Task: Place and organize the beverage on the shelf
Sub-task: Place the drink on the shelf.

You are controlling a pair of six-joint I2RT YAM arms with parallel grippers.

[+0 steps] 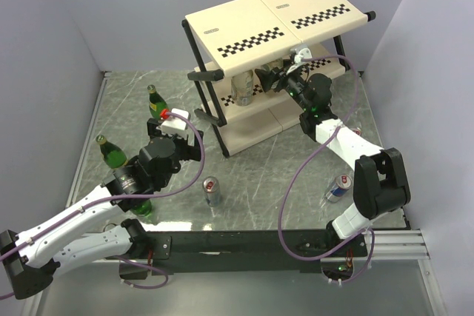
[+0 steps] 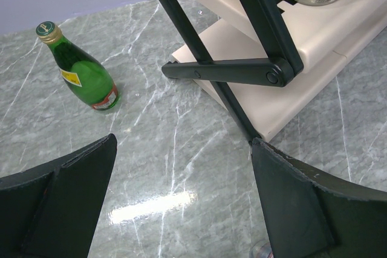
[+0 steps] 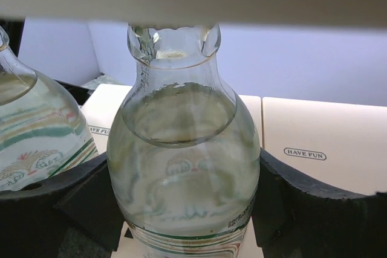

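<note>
Right gripper [image 3: 184, 206] is clamped on a clear bottle [image 3: 181, 167], with 1 pad at 9 o'clock of the glass and 1 at 3 o'clock, low on the belly. It's a sensible hold, leaving the neck free under the panel above.

The arm reaches into the middle tier of the shelf [image 1: 244, 35], which stands at 1 o'clock on the table [image 1: 252, 175]. A second clear bottle [image 3: 27, 143] stands just beside the held one at 9 o'clock, so this looks like lining up a pair.

Left gripper [image 2: 181, 209] hangs spread wide and empty over the marble. A green bottle [image 2: 81, 74] stands upright at its 11 o'clock, a likely next pick.

From above, 2 green bottles show plainly toward the table's 9 o'clock, and a 3rd green bottle [image 1: 142, 211] sits mostly under the left arm. A can [image 1: 212, 192] stands at 6 o'clock, another can [image 1: 338, 188] at 4 o'clock.

Hard to call:
- The held bottle's cap is cut off by the upper panel.
- Its base runs off the frame, so nobody can say whether it rests on the tier.
- A 3rd can isn't clearly visible, only a scrap of colour beside the right forearm.
</note>
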